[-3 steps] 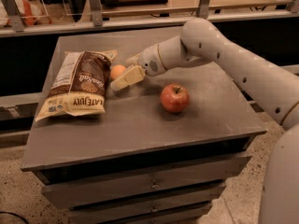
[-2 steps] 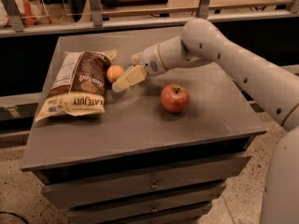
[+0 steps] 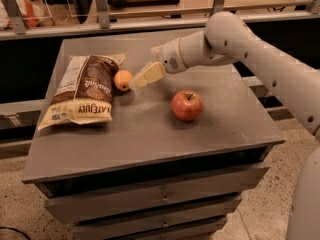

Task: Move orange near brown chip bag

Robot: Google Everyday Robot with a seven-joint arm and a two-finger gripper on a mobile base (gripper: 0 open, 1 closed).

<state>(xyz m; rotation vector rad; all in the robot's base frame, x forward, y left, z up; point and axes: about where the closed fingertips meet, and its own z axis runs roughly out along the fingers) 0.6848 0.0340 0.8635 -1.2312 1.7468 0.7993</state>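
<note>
Pointing its cream tip toward the bag (image 3: 82, 91), the gripper (image 3: 139, 80) sat low over the table (image 3: 150, 134), right beside the orange (image 3: 122, 80) on the side away from the bag. It was wide open and not clamped on anything; it was at or nearly at the fruit's skin, not plainly around it.

Compared with a second earlier, the orange had rolled or been nudged closer to the bag. It lay against the bag's right edge, touching it or all but touching, level with the dark brown middle. The gripper had drawn back a little from the bag and lifted slightly. By my reading, the placing was essentially done and only a clean withdrawal remained. The risk was the round fruit rolling away from the bag if the tip dragged it on the way out.

Farther from the bag, past the gripper, the red apple (image 3: 187, 105) stood upright, well apart from both orange and bag. It was nearer the table's front and clear of the arm's (image 3: 240, 39) line back. Nothing lay between orange and bag, and nothing on the tabletop blocked the retreat.
</note>
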